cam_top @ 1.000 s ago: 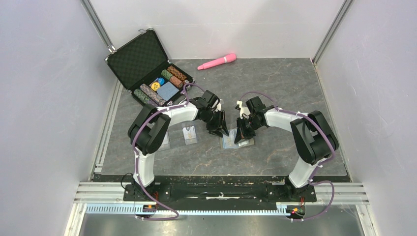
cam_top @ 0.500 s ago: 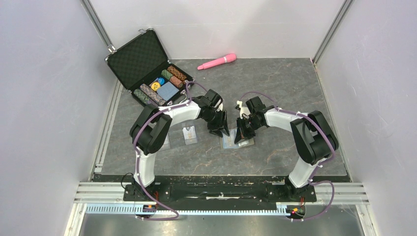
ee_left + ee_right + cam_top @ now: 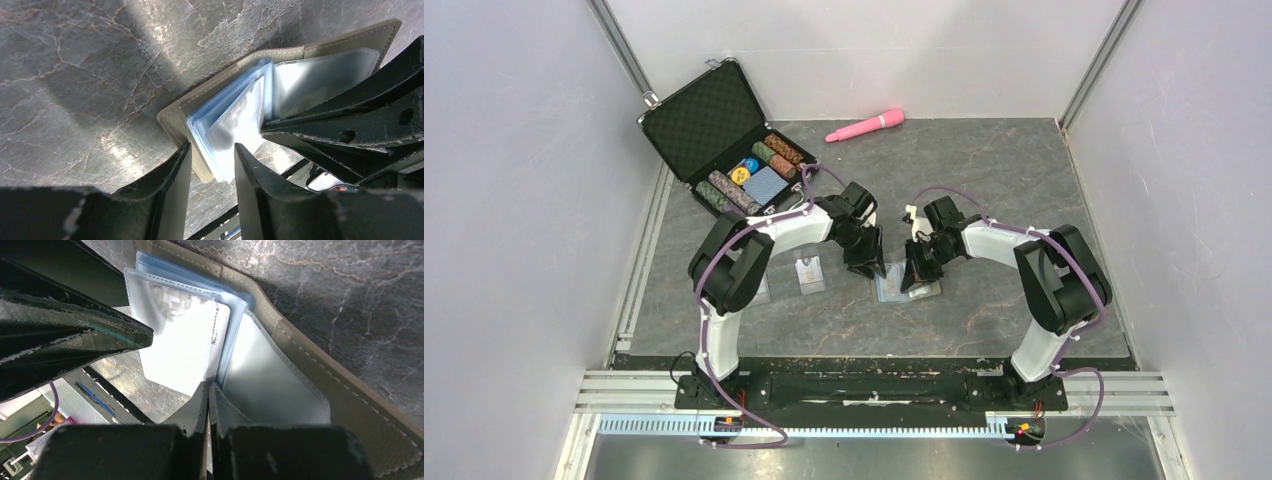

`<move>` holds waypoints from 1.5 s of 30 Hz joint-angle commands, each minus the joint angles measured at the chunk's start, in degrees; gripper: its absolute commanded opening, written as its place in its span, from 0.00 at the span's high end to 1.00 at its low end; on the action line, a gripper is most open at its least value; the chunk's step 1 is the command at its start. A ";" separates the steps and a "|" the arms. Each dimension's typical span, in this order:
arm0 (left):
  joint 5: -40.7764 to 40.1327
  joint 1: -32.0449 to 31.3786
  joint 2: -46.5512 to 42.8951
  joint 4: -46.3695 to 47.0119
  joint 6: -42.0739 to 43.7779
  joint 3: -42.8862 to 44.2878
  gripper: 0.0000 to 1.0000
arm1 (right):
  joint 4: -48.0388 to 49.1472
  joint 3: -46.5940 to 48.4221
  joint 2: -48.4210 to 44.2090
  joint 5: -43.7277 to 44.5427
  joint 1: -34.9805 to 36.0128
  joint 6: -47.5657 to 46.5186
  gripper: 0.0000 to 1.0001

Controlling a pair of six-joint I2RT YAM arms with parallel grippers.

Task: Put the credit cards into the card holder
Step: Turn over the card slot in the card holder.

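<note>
Khaki folding card holder (image 3: 320, 47) lies open at centre of grey marbled counter (image 3: 1004, 190). Left claw (image 3: 212, 150) half-spread, tips straddling the holder's blue sleeve corner. Right claw (image 3: 209, 387) closed tight at edge of white card (image 3: 180, 340), which is partly sleeved. Another pale card (image 3: 809, 272) lies apart on the left.
</note>
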 commanded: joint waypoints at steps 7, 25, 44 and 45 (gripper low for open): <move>-1.43 -0.60 -2.27 -1.99 3.29 3.56 0.56 | 0.92 0.20 1.64 2.53 0.08 -1.19 1.00; 2.31 -0.80 -1.44 1.76 0.68 2.25 0.62 | 1.31 -0.50 1.44 2.35 0.11 -1.05 1.00; 7.83 -0.82 0.29 6.60 -1.18 2.73 0.81 | 2.83 -0.31 0.85 0.34 0.11 -0.06 1.00; 7.72 -0.82 0.21 6.43 -1.14 2.79 0.88 | 2.86 -0.04 0.76 0.25 0.07 0.04 1.00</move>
